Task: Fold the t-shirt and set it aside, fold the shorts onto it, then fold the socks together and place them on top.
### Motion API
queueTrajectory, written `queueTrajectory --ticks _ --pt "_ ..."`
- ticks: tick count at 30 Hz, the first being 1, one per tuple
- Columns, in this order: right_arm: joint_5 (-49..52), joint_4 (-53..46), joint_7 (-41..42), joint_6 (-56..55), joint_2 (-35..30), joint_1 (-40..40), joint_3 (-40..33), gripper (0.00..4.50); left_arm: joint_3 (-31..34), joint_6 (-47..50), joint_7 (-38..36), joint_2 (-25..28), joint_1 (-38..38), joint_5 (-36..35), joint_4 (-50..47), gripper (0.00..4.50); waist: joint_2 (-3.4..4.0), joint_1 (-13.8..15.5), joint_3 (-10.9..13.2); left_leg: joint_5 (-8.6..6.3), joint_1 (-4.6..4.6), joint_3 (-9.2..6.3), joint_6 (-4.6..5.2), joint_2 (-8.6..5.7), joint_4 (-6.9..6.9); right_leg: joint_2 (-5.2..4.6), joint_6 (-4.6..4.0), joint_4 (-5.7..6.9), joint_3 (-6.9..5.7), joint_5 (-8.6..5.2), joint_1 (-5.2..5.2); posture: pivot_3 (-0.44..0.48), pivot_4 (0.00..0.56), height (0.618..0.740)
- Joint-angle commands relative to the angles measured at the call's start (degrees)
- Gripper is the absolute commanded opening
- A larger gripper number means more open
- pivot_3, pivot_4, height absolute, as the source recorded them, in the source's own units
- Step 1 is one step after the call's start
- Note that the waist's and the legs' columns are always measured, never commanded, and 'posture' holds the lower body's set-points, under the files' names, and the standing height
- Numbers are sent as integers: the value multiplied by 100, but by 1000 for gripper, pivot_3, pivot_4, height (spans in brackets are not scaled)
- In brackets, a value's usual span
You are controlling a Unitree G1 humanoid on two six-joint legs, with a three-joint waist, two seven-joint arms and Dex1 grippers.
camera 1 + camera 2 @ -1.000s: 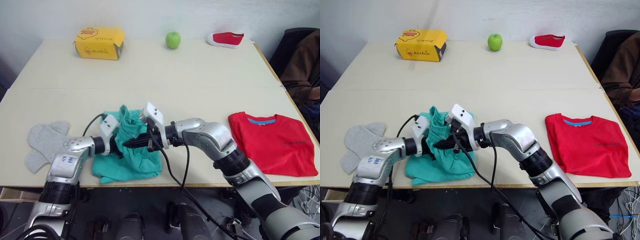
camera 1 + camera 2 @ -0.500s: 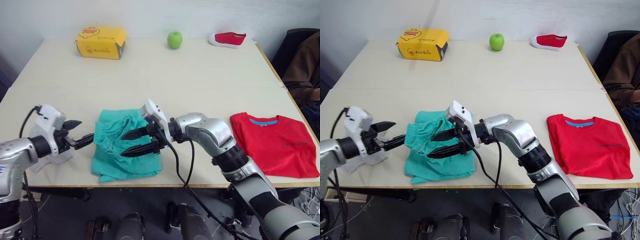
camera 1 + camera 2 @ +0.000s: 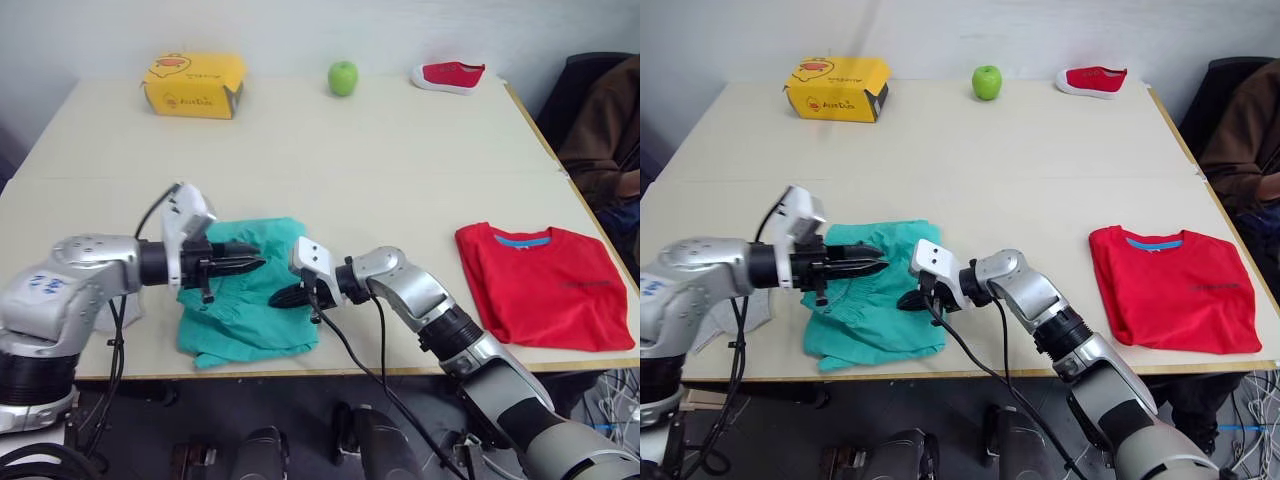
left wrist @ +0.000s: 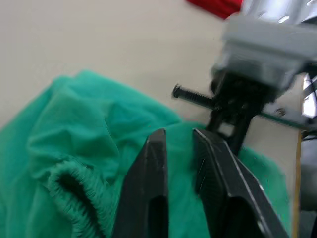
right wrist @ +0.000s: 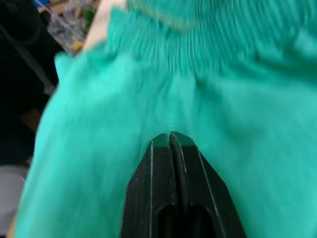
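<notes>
The teal shorts (image 3: 240,320) lie rumpled near the table's front edge. My left gripper (image 3: 262,264) reaches in from the left and hovers just over their upper part. Its fingers (image 4: 156,148) stand a narrow gap apart with nothing between them. My right gripper (image 3: 275,298) is shut, its tips (image 5: 170,135) resting on the middle of the shorts, close under the left gripper's tips. The red t-shirt (image 3: 545,285) lies folded at the front right. The grey socks (image 3: 755,310) peek out from under my left arm, left of the shorts.
A yellow box (image 3: 193,85), a green apple (image 3: 343,77) and a small red shoe (image 3: 450,75) stand along the far edge. A person's brown sleeve (image 3: 605,130) is beyond the table's right side. The table's front edge (image 3: 380,372) runs just below the shorts.
My left gripper swung from left of the shorts to over them and narrowed its fingers. My right gripper went from open to shut and sank onto the shorts, which now lie flatter.
</notes>
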Motion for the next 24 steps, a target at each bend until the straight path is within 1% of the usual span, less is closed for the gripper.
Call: queueTrajectory --ticks 1,3,5,6,8,11,13,15,16,19,22,24 --pt "-92 -390 211 -29 -194 134 -25 0 -290 -714 304 -56 -222 859 1009 40 0 -24 0 0 2 0 0 0 0 0 0 0 0 0 0 0 150 740" --pt "-31 -635 379 144 -371 223 -74 0 -255 -989 359 -97 -287 1047 1430 40 0 -16 0 0 1 0 0 3 0 2 0 0 0 0 -1 0 150 740" --pt "110 -891 569 366 -541 290 -142 0 -120 -1210 320 -120 -283 1088 1585 40 0 -16 0 0 -2 0 0 3 -1 2 0 0 0 0 -3 0 150 740" --pt "286 -1050 697 568 -626 307 -239 0 62 -1290 240 -131 -233 967 1512 40 0 -13 0 0 -2 0 0 3 0 2 0 -1 0 0 -3 0 150 740" --pt "674 -1252 828 983 -661 258 -516 0 523 -1090 50 -150 -73 461 1093 40 -1 -17 1 -1 -4 -1 1 3 0 1 0 -2 -1 0 -3 0 150 740" --pt "970 -1032 596 1309 -365 -87 -953 0 1143 -568 -113 -80 391 -254 234 40 0 -37 1 -1 -3 0 1 4 2 1 0 -1 0 0 -3 0 150 740" --pt "981 -579 235 1311 -17 -446 -1226 0 1526 -267 -63 -59 824 -595 -335 40 2 -42 3 -1 -1 0 0 5 2 1 0 1 1 0 -3 0 150 740" --pt "857 -24 -108 1196 317 -776 -1369 0 1748 -121 79 -85 1230 -720 -750 40 3 -51 3 3 5 0 -8 5 2 1 -1 1 2 -1 -3 0 150 740" --pt "704 228 -198 1004 432 -890 -1329 0 1788 -77 183 -109 1401 -711 -884 40 4 -32 3 4 7 1 -10 6 2 1 -2 -1 3 -1 -3 0 150 740" --pt "178 1029 -472 249 743 -1157 -1119 0 1763 -41 531 -254 1806 -590 -1114 40 4 4 3 7 7 -4 -14 4 2 0 -8 -2 2 -4 -2 0 150 740" --pt "-224 2085 -1026 -493 1145 -1428 -1187 0 1600 -200 958 -426 2201 -228 -1157 40 4 -2 4 7 3 -4 -6 -3 3 -12 -8 -1 3 -4 -2 0 150 740" --pt "-494 2710 -1331 -963 1268 -1563 -1224 0 1547 -272 1138 -426 2578 -1 -1322 40 4 -18 4 7 -1 -4 -3 -4 3 -13 -6 2 2 -3 -2 0 150 740"
